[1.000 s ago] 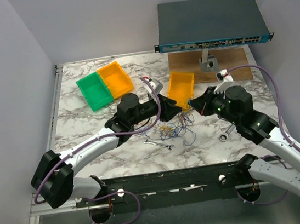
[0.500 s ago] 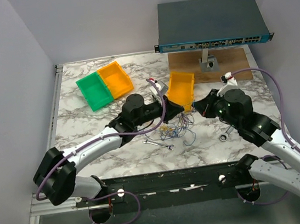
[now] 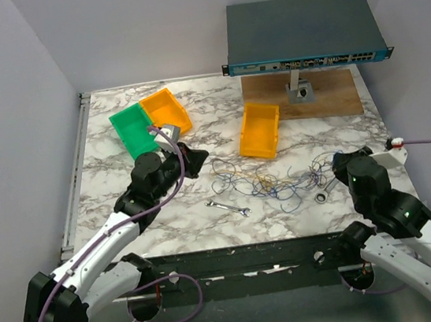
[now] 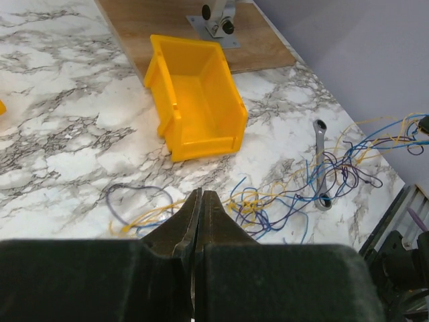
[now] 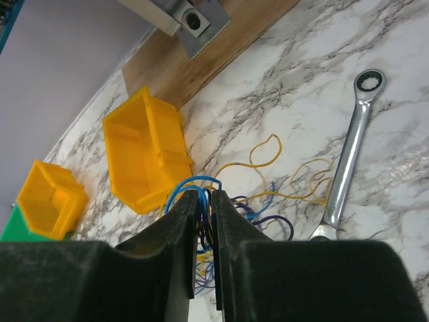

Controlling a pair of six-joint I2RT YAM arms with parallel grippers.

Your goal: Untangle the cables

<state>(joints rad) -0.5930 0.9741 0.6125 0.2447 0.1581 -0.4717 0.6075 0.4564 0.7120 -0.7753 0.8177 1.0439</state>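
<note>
The cables (image 3: 270, 181) are thin blue, yellow and purple strands spread in a loose line across the marble table, between my two grippers. My right gripper (image 3: 335, 163) is shut on a bunch of blue and dark strands (image 5: 195, 178), which loop out past its tips (image 5: 206, 194). My left gripper (image 3: 198, 163) is shut at the left end of the strands. In the left wrist view, yellow strands (image 4: 151, 213) run up to its tips (image 4: 201, 194). I cannot tell whether one is pinched. The main tangle (image 4: 288, 201) lies to its right.
A yellow bin (image 3: 261, 129) stands just behind the cables. A green bin (image 3: 134, 132) and an orange bin (image 3: 165, 113) are at the back left. A small wrench (image 3: 228, 208) and a ratchet wrench (image 3: 324, 192) lie near the front. A network switch (image 3: 302, 32) sits on a wooden board at the back.
Both arms have drawn apart, the left to the left and the right to the right and nearer. The small tangle has been stretched into a wide spread of strands.
</note>
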